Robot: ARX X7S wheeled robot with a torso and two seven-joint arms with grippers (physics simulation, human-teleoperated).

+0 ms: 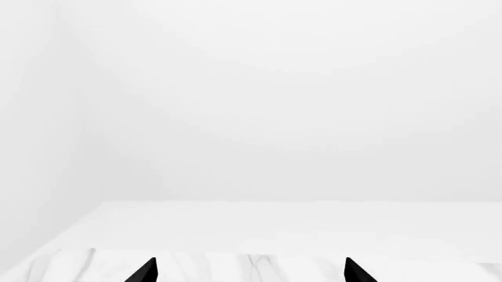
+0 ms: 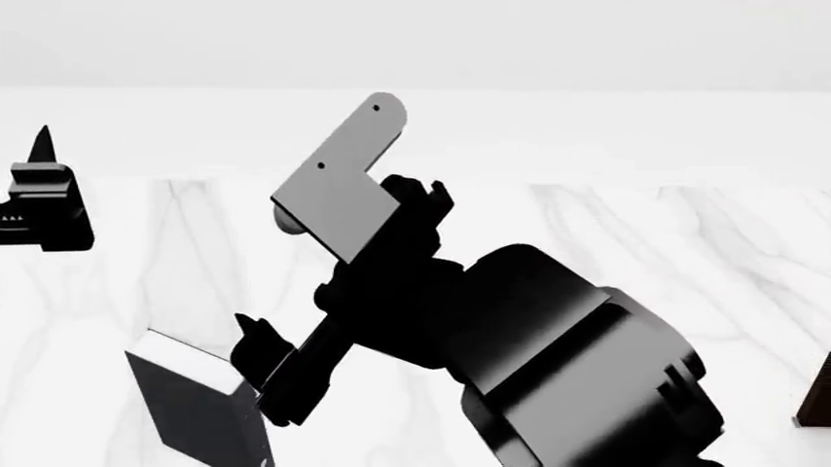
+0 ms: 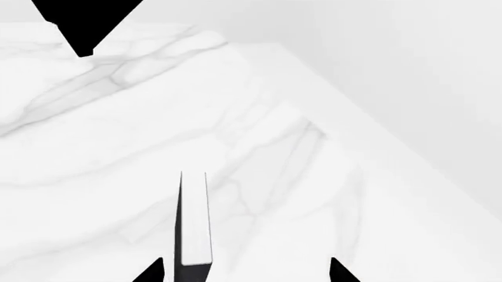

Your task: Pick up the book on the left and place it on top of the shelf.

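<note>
I am seeing a smooth, grey-veined white marble tabletop [image 2: 727, 253], my matt black pincer [image 2: 267, 384] and the book [image 2: 195, 399] showing matt black covers.

head view overhead, wrist views low, tabletop [image 2: 727, 243] shared

We see the right arm reaching across toward the left, its pincer [image 2: 267, 375] lowered — fingertips spread apart. The left pincer [image 2: 42, 195] sits raised at far left — fingertips parted.
</note>
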